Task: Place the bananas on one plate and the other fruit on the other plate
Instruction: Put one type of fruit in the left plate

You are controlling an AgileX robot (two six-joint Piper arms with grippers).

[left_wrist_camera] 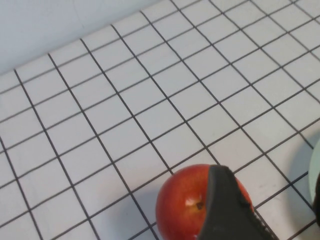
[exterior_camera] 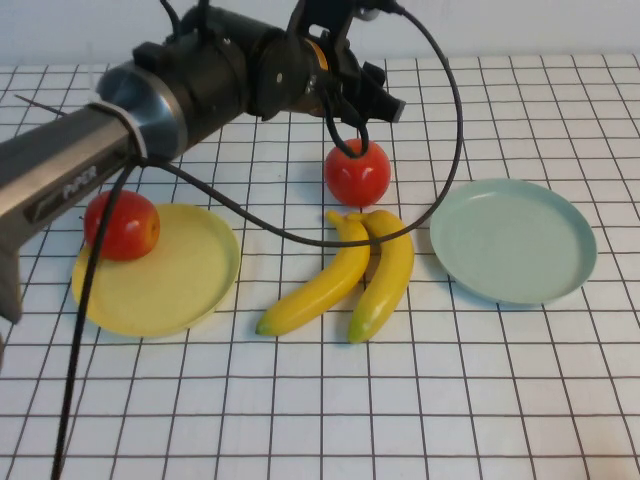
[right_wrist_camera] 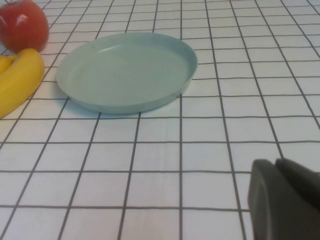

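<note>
One red apple sits on the table just behind the two yellow bananas, which lie side by side at the centre. My left gripper hovers just above this apple, open. In the left wrist view one dark finger overlaps the apple, and the gap between the jaws shows bare table. The second apple rests on the pale yellow plate at the left. The blue-green plate at the right is empty. My right gripper is shut, low over the table in front of that plate.
The left arm and its black cable stretch across the back left, over the yellow plate's far side. A white wall runs behind the checked table.
</note>
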